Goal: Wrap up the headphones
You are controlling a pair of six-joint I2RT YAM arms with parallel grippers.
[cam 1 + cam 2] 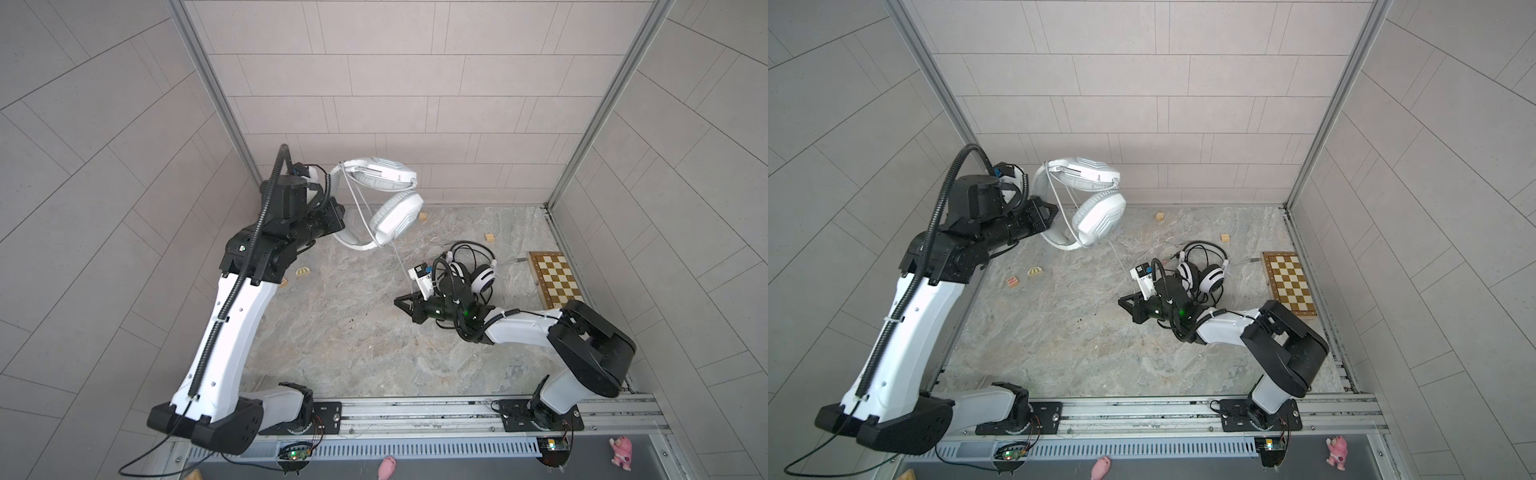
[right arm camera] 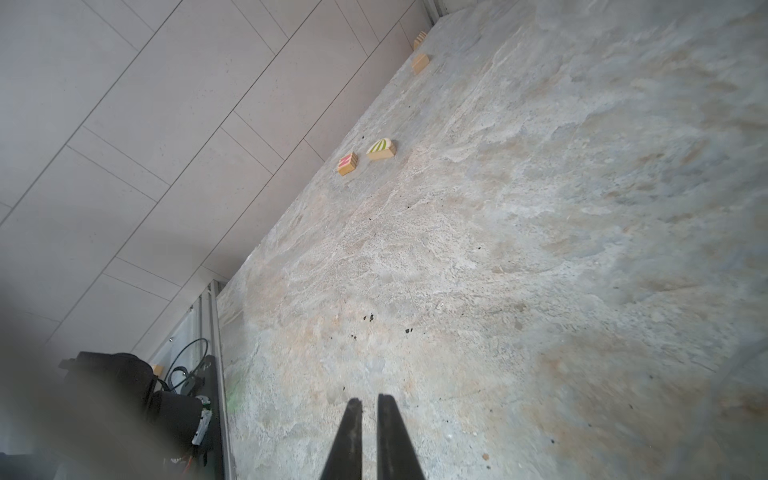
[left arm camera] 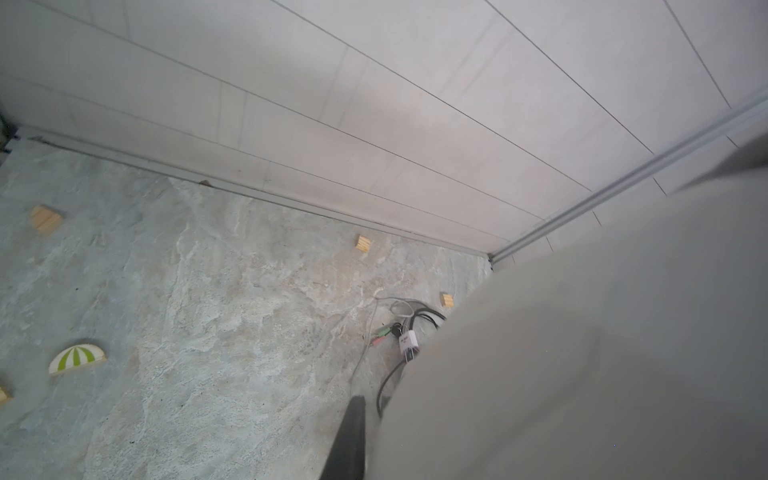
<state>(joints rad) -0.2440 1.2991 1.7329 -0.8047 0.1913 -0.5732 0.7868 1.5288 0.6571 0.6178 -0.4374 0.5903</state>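
Dangling from the white headset [image 1: 395, 212] clamped in the left gripper [image 1: 341, 222], its grey cable [image 1: 402, 266] passes just beside the slightly open, empty right gripper [image 1: 398, 301].

Your white headset [image 1: 397, 216] looks like smooth, shiny plastic, with soft padded cups. The black-and-white headset [image 1: 482, 279] is glossy plastic too, and its cords look rubbery. The bench [image 1: 353, 332] looks like rough, dull stone. The small block [image 1: 490, 237] and the chessboard [image 1: 555, 276] are wood, the board a bit shiny. The right claw [image 2: 370, 399] is dull black. The corner post [image 1: 592, 124] is bare metal.
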